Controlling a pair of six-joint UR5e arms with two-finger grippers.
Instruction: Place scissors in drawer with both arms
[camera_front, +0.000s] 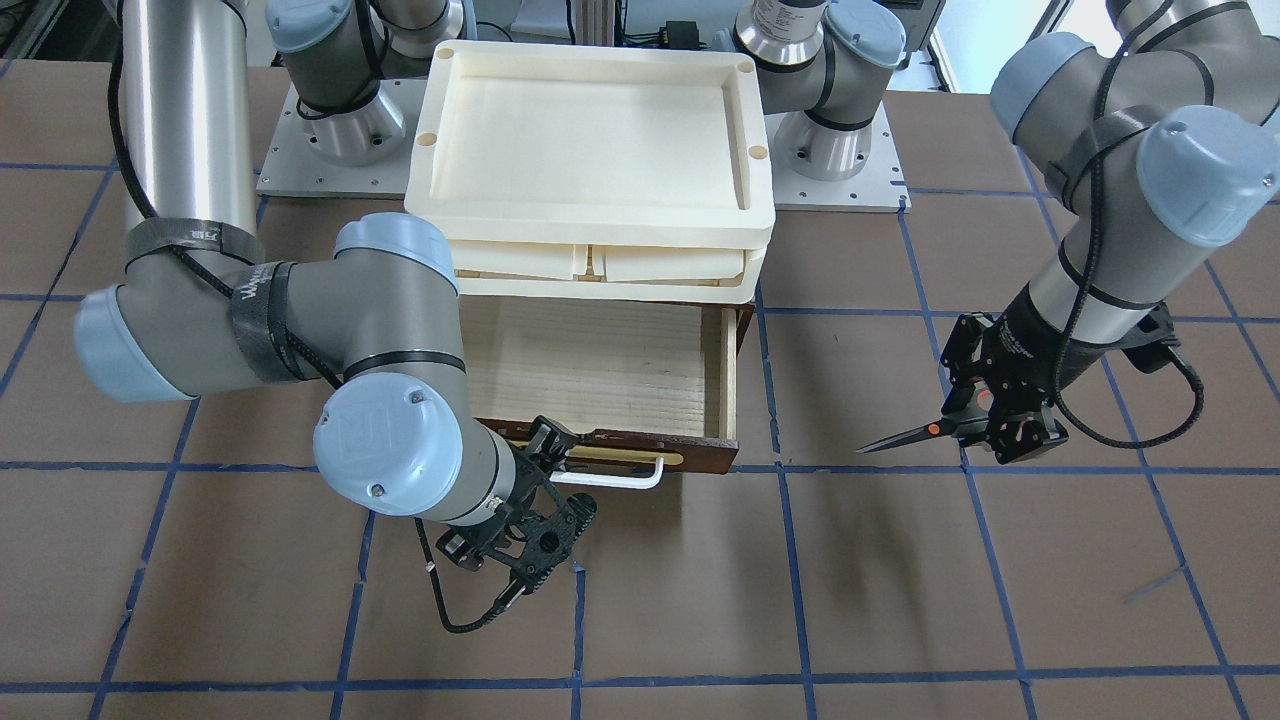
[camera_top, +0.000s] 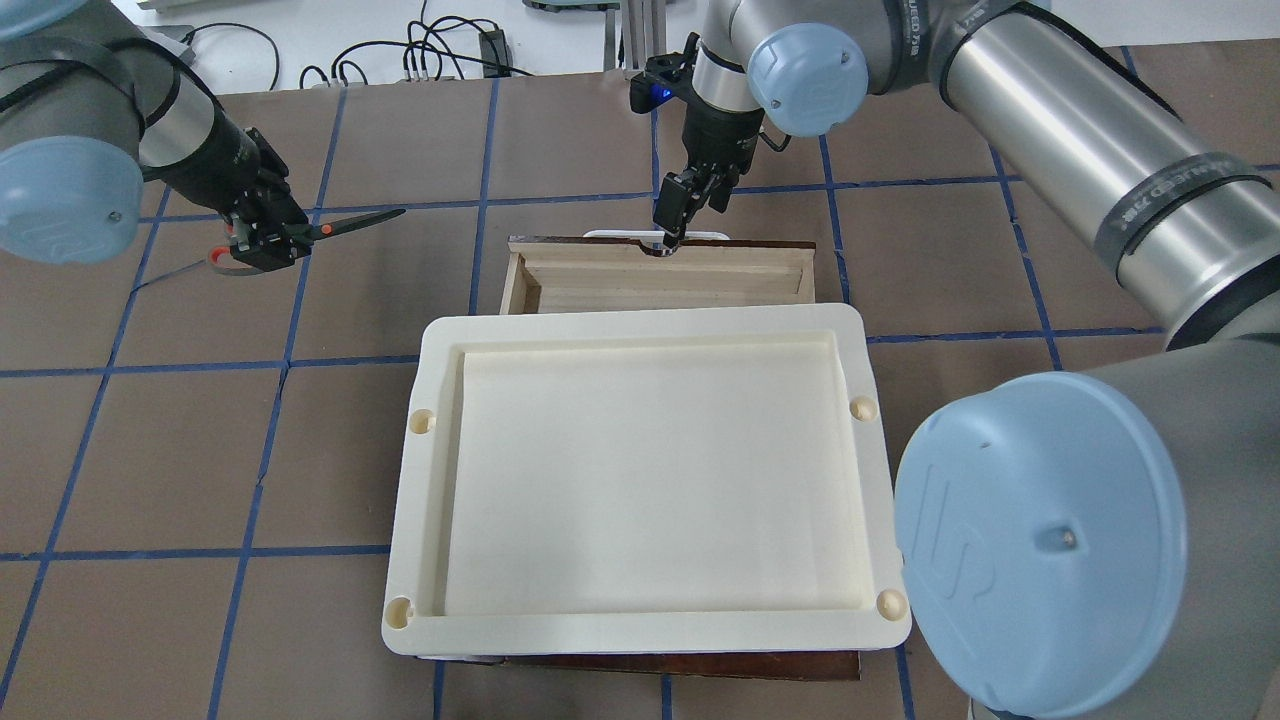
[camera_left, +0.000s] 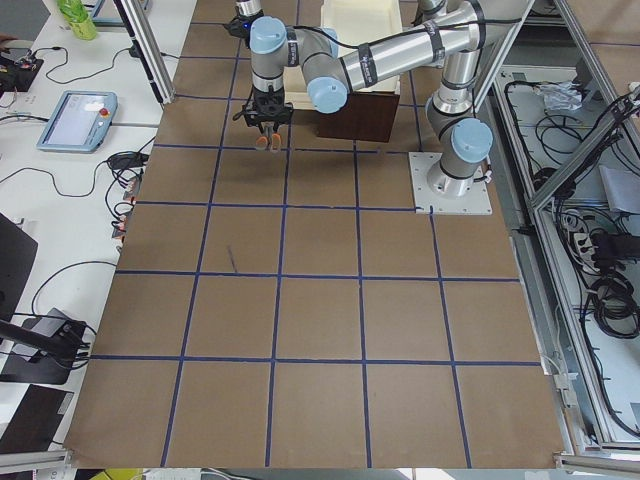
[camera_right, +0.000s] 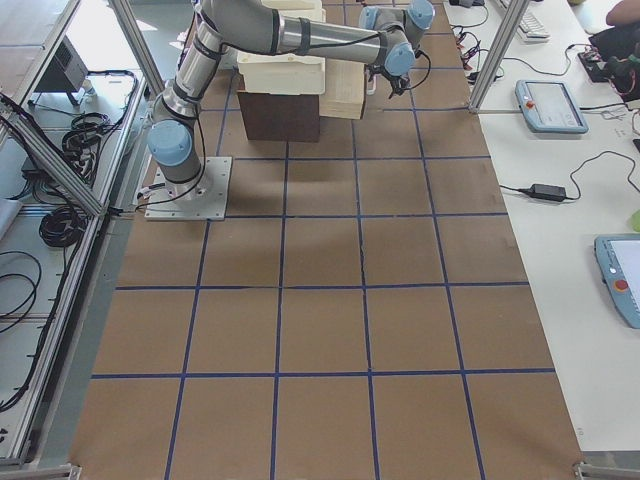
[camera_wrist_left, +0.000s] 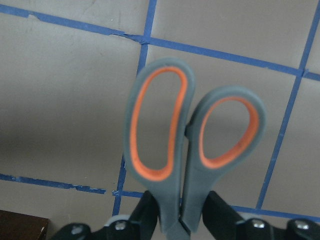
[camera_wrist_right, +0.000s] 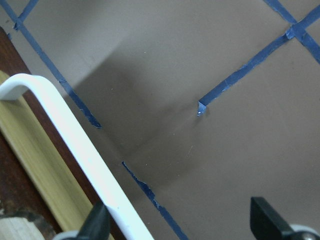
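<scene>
The scissors (camera_front: 925, 430) have grey handles lined orange and dark blades. My left gripper (camera_front: 1000, 415) is shut on them near the pivot and holds them level above the table, to the side of the drawer. The overhead view shows the scissors (camera_top: 345, 222) in that gripper (camera_top: 265, 240). The left wrist view shows both handle loops (camera_wrist_left: 190, 145). The dark brown drawer (camera_front: 728, 370) is pulled open, with its pale inside bare. My right gripper (camera_front: 575, 485) is open at the drawer's white bar handle (camera_front: 625, 480). In the right wrist view the handle (camera_wrist_right: 75, 140) runs just inside one fingertip (camera_wrist_right: 97, 225).
Cream plastic stacked trays (camera_front: 430, 190) sit on the dark cabinet above the drawer and overhang its back part. The same trays (camera_top: 880, 480) fill the middle of the overhead view. Brown table (camera_front: 900, 600) with a blue tape grid lies all around.
</scene>
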